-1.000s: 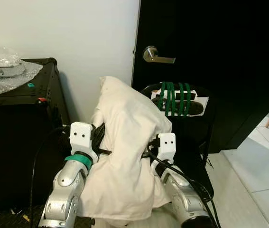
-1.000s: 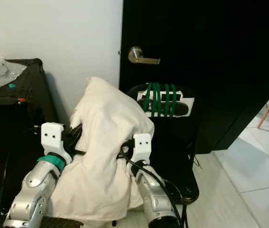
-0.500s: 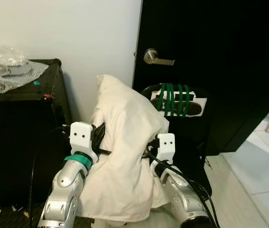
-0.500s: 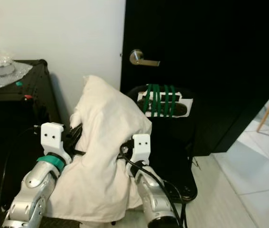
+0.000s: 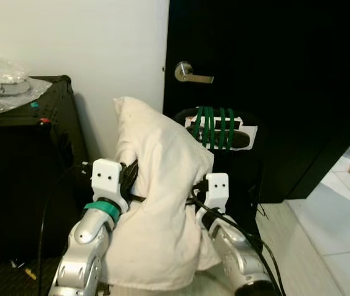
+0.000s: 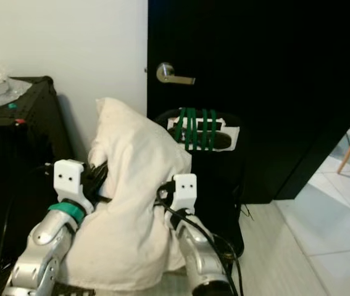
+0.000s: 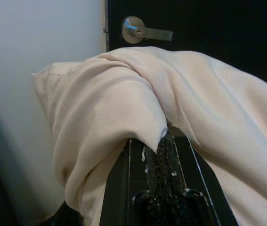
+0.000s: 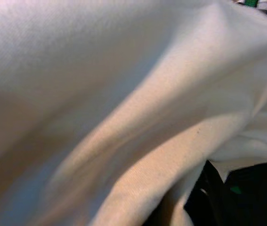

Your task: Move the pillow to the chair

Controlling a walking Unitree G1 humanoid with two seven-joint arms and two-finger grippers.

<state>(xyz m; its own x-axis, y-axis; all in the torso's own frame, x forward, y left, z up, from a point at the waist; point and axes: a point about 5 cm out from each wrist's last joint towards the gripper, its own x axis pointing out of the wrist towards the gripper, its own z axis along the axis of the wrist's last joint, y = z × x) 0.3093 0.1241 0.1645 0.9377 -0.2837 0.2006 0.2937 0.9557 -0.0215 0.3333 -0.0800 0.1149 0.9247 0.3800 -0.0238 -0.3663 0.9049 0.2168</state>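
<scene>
The whole view slides sideways compared with half a second ago: the door handle and the chair now sit further left in the head views, so the robot is turning or stepping, not the furniture. The big cream cloth pillow [image 5: 159, 197] keeps its place between the two arms, carried along with the body. That reads as the carry phase well under way, with the chair coming squarely in front.

The left gripper [image 5: 128, 179] presses into the pillow's left flank; in its wrist view, cloth is folded over the black fingers [image 7: 164, 155], which look pinched on it. The right gripper [image 5: 194, 192] is buried in the right flank, and whether its fingers are closed on cloth or only pushing against it I cannot tell. The pillow hangs upright, its top corner up by the door frame, its lower half draping between the silver forearms.

Now the room. The black chair with green straps wound round its backrest [image 5: 218, 129] stands just beyond the pillow, against the black door [image 5: 273, 74] with its silver lever handle [image 5: 190, 72]. To the left, a tall black cabinet [image 5: 20, 160] with crumpled plastic wrap on top [image 5: 5, 80] stands close beside the left arm, a tight edge. To the right, pale tiled floor [image 5: 335, 228] lies open. The seat is mostly hidden behind the pillow, so my guess is it needs a forward push and a lift over the front edge.
</scene>
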